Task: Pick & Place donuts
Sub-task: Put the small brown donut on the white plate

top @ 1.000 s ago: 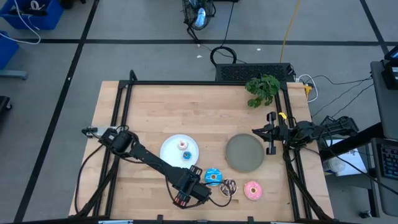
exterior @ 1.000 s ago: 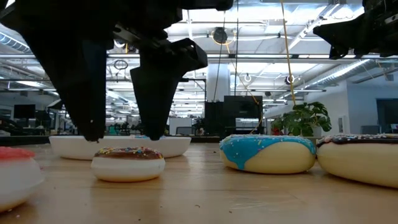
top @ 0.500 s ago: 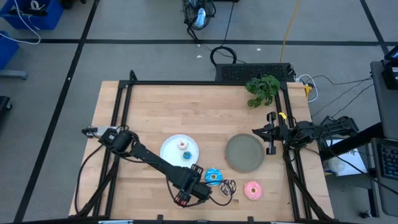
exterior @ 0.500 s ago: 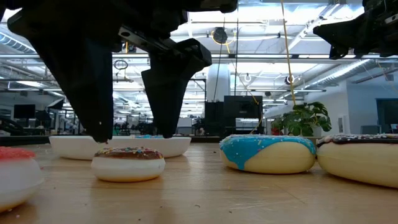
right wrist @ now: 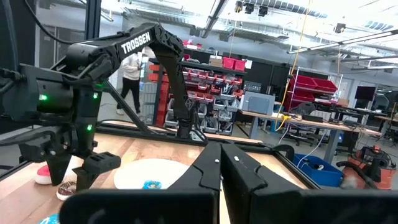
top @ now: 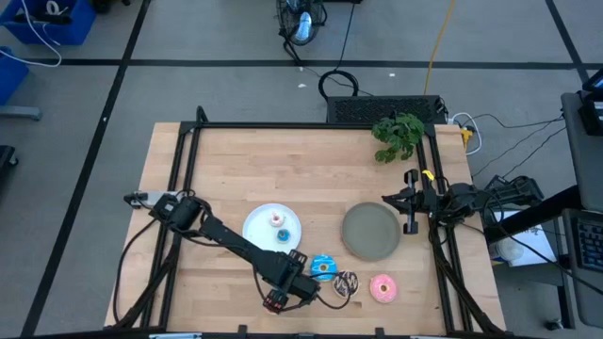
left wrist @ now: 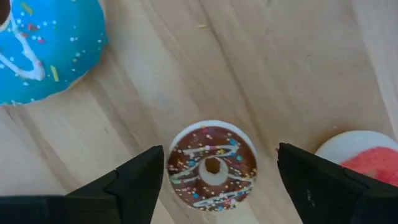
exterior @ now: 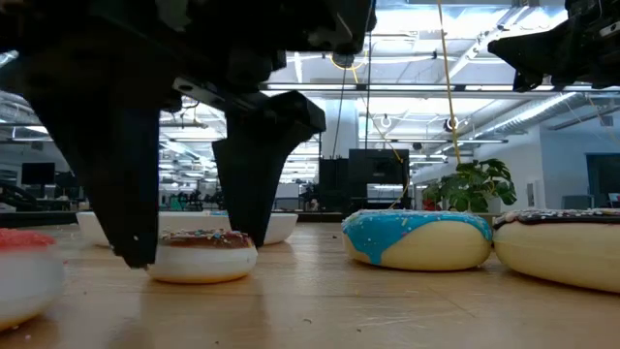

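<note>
The left end effector (left wrist: 213,180) is spread wide, one finger on each side of a small brown toy ring donut with sprinkles (left wrist: 212,165) on the wooden bench (top: 245,179). It is not squeezing it yet. Two small donuts already sit on the round white plate (top: 259,231). The big blue donut (top: 323,266), the chocolate one (top: 346,283), the pink one (top: 382,288) and a small red one (left wrist: 367,163) wait. The round grey plate (top: 369,231) has nothing on it. The right end effector (top: 412,202) rests clenched at the bench's right side.

Left gripper (left wrist: 214,171) spread, low.
</note>
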You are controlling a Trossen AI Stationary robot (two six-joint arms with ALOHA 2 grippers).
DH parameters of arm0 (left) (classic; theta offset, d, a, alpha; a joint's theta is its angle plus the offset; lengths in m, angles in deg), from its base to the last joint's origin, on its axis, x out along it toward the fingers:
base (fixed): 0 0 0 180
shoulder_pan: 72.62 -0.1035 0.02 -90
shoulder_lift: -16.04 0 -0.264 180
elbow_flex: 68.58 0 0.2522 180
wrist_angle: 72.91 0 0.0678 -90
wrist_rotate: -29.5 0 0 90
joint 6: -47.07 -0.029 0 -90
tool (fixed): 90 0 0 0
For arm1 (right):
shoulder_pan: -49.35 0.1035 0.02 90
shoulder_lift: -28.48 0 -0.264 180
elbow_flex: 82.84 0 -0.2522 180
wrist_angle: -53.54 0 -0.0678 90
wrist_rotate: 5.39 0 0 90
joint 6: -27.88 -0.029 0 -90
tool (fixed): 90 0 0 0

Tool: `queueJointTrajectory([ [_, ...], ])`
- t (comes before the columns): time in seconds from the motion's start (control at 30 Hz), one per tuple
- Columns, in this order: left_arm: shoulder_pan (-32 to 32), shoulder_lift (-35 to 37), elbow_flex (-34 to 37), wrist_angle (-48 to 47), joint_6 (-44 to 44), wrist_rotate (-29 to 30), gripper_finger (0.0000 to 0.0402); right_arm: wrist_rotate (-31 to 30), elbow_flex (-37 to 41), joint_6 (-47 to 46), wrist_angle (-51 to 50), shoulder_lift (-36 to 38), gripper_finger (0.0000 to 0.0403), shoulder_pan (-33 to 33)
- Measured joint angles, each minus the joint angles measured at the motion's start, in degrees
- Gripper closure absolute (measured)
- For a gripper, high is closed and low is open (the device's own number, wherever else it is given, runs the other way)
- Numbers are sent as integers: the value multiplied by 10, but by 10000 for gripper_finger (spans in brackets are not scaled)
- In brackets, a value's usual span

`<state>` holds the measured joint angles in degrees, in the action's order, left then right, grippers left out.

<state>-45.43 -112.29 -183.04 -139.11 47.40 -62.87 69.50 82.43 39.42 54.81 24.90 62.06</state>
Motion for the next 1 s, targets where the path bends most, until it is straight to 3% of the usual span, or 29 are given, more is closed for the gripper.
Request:
queueJointTrajectory([
  [0.3, -12, 0, 3, -9, 4, -20, 96, 0, 0, 1, 2, 0, 403, 0],
  [0.7, -13, 3, 36, 46, 2, -37, 99, 0, 0, 1, -2, 0, 403, 0],
  [1.0, -14, 2, 36, 41, 2, -38, 190, 0, 0, 1, -2, 0, 403, 0],
])
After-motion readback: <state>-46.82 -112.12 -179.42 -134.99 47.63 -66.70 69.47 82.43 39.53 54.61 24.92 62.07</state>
